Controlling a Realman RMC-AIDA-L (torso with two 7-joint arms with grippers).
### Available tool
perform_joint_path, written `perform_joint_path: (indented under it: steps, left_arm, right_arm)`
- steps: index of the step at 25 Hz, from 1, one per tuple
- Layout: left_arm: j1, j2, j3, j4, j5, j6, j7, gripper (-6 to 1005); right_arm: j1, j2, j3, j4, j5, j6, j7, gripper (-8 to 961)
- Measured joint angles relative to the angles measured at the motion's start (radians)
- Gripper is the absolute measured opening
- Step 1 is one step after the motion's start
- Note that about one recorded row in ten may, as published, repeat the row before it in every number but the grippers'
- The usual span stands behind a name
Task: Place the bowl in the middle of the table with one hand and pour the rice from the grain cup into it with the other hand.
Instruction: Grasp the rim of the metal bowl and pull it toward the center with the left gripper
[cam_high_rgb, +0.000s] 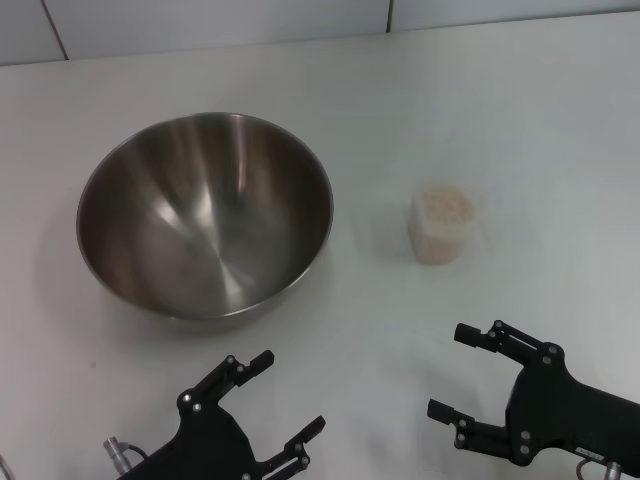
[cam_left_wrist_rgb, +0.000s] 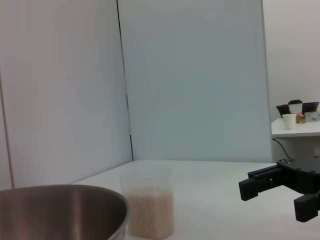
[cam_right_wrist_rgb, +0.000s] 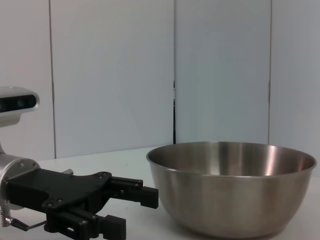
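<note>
You are looking down at a white table (cam_high_rgb: 520, 110) from the robot's head. A large steel bowl (cam_high_rgb: 205, 215) sits left of centre, upright, its shiny inside bare of any grains. To its right, apart from it with clear tabletop between them, stands the small clear plastic cup (cam_high_rgb: 443, 224), upright and holding pale rice (cam_high_rgb: 445, 205) that comes close to its rim from above.

Both arms are at the near edge of the table. Your left gripper (cam_high_rgb: 268, 396) is just in front of the bowl, not touching it, with its two black fingers spread apart and nothing between them. Your right gripper (cam_high_rgb: 462, 371) is in front of the cup and slightly to its right, well short of it, fingers also spread wide with nothing between them.

From the left wrist camera you see the bowl's rim (cam_left_wrist_rgb: 65, 192) close by and the cup (cam_left_wrist_rgb: 147, 202) just past it, mostly filled with rice (cam_left_wrist_rgb: 149, 212) seen from the side. The right gripper (cam_left_wrist_rgb: 279, 196) shows farther off, parted. A second table with several paper cups (cam_left_wrist_rgb: 289, 120) stands in the distance.

From the right wrist camera the bowl (cam_right_wrist_rgb: 232, 187) sits flat on the table, and the left gripper (cam_right_wrist_rgb: 132, 210) is beside it, not touching, fingers apart.
</note>
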Motion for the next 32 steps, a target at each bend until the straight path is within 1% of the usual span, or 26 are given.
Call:
perform_joint_path:
  steps: [9, 11, 13, 14, 15, 16, 18, 19, 20, 22, 23, 24, 26, 27, 29, 30, 31, 32]
  left_arm:
    - [0.003, 0.000, -0.001, -0.002, 0.000, -0.001, 0.000, 785]
    - [0.016, 0.003, -0.008, -0.018, 0.000, 0.051, -0.008, 785]
    - [0.028, 0.008, -0.043, -0.036, -0.003, 0.136, -0.051, 785]
    - [0.026, 0.011, -0.099, -0.033, -0.001, 0.223, -0.140, 785]
    - [0.026, 0.011, -0.099, -0.033, -0.001, 0.223, -0.140, 785]
    - [0.016, 0.013, -0.133, -0.026, -0.001, 0.262, -0.186, 785]
    - [-0.007, 0.026, -0.188, -0.016, -0.001, 0.315, -0.255, 785]
    - [-0.043, 0.069, -0.263, -0.023, 0.003, 0.302, -0.364, 785]
    - [-0.043, 0.069, -0.263, -0.023, 0.003, 0.302, -0.364, 785]
    - [-0.079, 0.115, -0.318, -0.026, 0.004, 0.253, -0.493, 785]
    - [-0.113, 0.157, -0.350, -0.026, 0.006, 0.201, -0.612, 785]
    - [-0.139, 0.191, -0.366, -0.026, 0.002, 0.164, -0.680, 785]
    - [-0.178, 0.241, -0.378, -0.029, 0.005, 0.089, -0.782, 785]
    - [-0.194, 0.260, -0.383, -0.032, 0.011, 0.051, -0.826, 785]
    - [-0.244, 0.310, -0.392, -0.032, 0.058, -0.068, -0.951, 785]
    - [-0.244, 0.310, -0.392, -0.032, 0.058, -0.068, -0.951, 785]
    - [-0.259, 0.323, -0.395, -0.031, 0.082, -0.099, -0.981, 785]
    - [-0.269, 0.331, -0.398, -0.031, 0.103, -0.120, -1.000, 785]
  right_arm:
    - [-0.001, 0.000, 0.000, 0.000, 0.000, 0.000, 0.000, 825]
    - [-0.001, 0.000, 0.001, 0.000, 0.000, 0.000, 0.000, 825]
    - [-0.002, 0.000, 0.001, 0.000, 0.000, 0.000, 0.000, 824]
    - [-0.002, 0.000, 0.001, 0.000, 0.000, 0.000, 0.000, 824]
    - [-0.002, 0.000, 0.001, 0.000, 0.000, 0.000, 0.000, 824]
    - [-0.003, 0.000, 0.000, 0.000, 0.000, 0.000, 0.000, 824]
    - [-0.003, 0.000, -0.001, 0.000, 0.000, -0.002, 0.000, 824]
    - [-0.003, 0.000, 0.000, 0.000, 0.000, -0.005, 0.000, 824]
    - [-0.003, 0.000, 0.000, 0.000, 0.000, -0.005, 0.000, 824]
    - [-0.001, 0.000, 0.000, 0.000, 0.000, -0.008, 0.000, 825]
    - [0.000, 0.000, 0.000, -0.001, 0.000, -0.009, 0.000, 826]
    - [0.001, 0.000, -0.002, -0.001, 0.000, -0.011, 0.000, 826]
    - [0.001, 0.000, -0.002, -0.002, 0.000, -0.012, 0.000, 826]
    - [0.002, 0.000, -0.001, -0.002, 0.001, -0.012, 0.000, 825]
    - [0.000, 0.000, 0.003, -0.001, 0.003, -0.019, 0.000, 825]
    - [0.000, 0.000, 0.003, -0.001, 0.003, -0.019, 0.000, 825]
    - [-0.001, 0.000, 0.004, -0.001, 0.003, -0.022, 0.000, 825]
    - [-0.002, 0.000, 0.004, -0.001, 0.004, -0.025, 0.000, 826]
